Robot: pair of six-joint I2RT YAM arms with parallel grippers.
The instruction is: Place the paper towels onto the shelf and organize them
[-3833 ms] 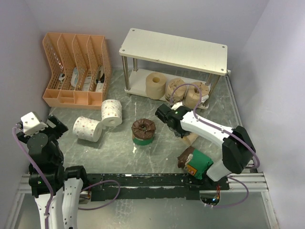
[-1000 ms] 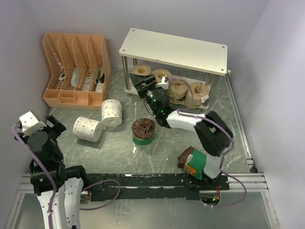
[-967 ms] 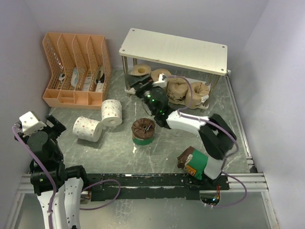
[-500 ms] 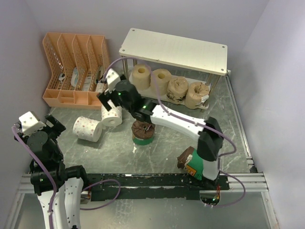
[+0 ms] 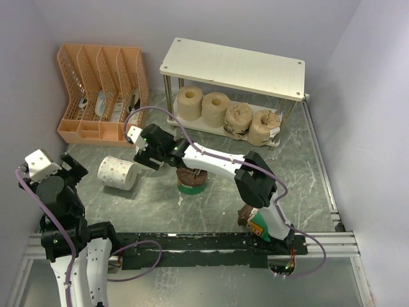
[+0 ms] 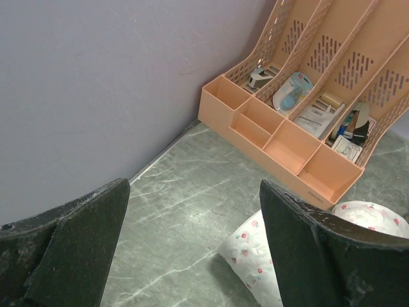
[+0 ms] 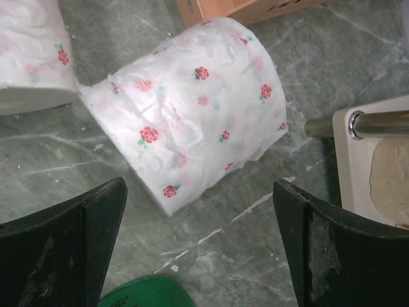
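Four beige paper towels stand in a row on the lower board of the shelf, the leftmost one by the left legs. One white rose-printed roll lies on the floor. A second one lies beside it, and my right gripper hangs open just above it, its fingers not touching it. A green-banded roll stands mid-floor. Another lies by the right arm's base. My left gripper is open and empty, raised at the near left.
An orange slotted file organizer with small items in it stands at the back left. Grey walls close in the left, back and right. A shelf leg shows at the right edge of the right wrist view.
My right arm has drawn back from the shelf's lower tier and swung left over the white roll near the organizer. The beige rolls stay on the shelf. The left arm has not moved.
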